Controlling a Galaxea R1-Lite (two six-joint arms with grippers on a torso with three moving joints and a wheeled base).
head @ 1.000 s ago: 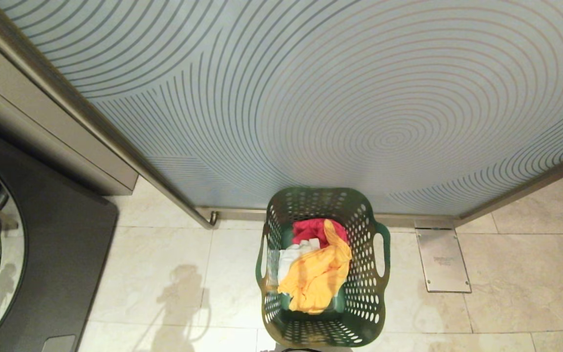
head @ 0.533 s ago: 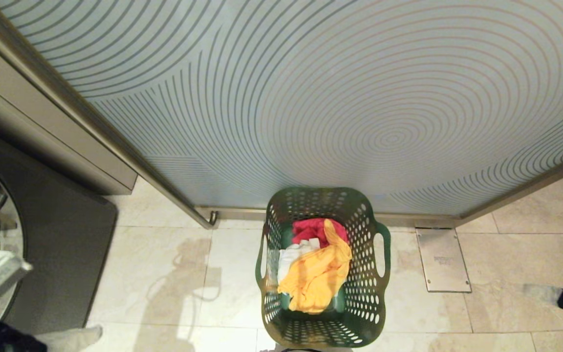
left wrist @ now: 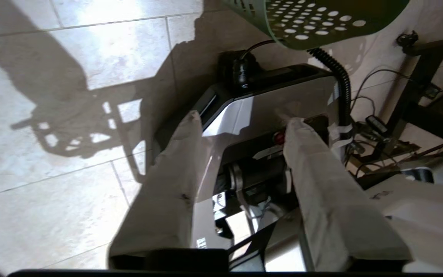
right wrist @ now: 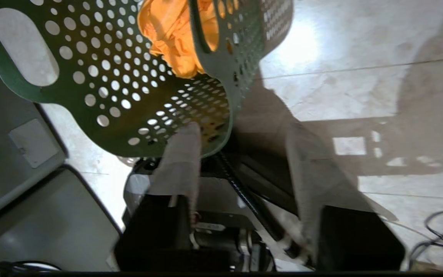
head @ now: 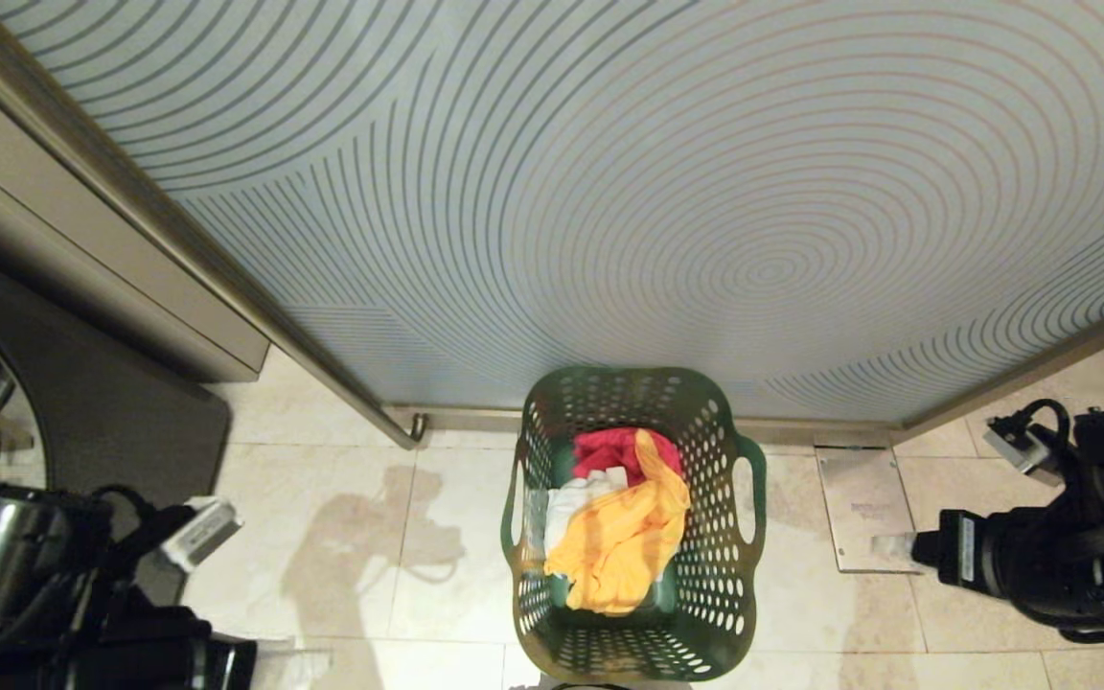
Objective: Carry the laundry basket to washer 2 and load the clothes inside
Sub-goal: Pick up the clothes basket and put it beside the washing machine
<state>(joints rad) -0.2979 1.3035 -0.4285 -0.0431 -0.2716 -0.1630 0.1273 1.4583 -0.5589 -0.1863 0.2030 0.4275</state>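
The dark green laundry basket (head: 633, 613) stands on the tile floor against a patterned glass panel. In it lie the clothes: a yellow-orange piece (head: 624, 546) on top, a red one (head: 614, 448) and a white one (head: 573, 500). My left gripper (left wrist: 244, 119) is open and empty, low at the basket's left, over my own base. My right gripper (right wrist: 240, 134) is open and empty at the basket's right, level with its right handle. A dark grey washer (head: 102, 422) with a chrome-rimmed door sits at the far left. No number shows on it.
A frosted glass panel (head: 657, 192) with curved lines closes off the space behind the basket. A metal floor plate (head: 866, 508) lies to the basket's right. A beige cabinet (head: 82, 249) stands above the washer. Cables and my base (left wrist: 275, 100) are close under the left gripper.
Both arms have swung into the head view, the left from the lower left and the right from the right edge, toward the basket's sides. The basket and clothes have not moved.
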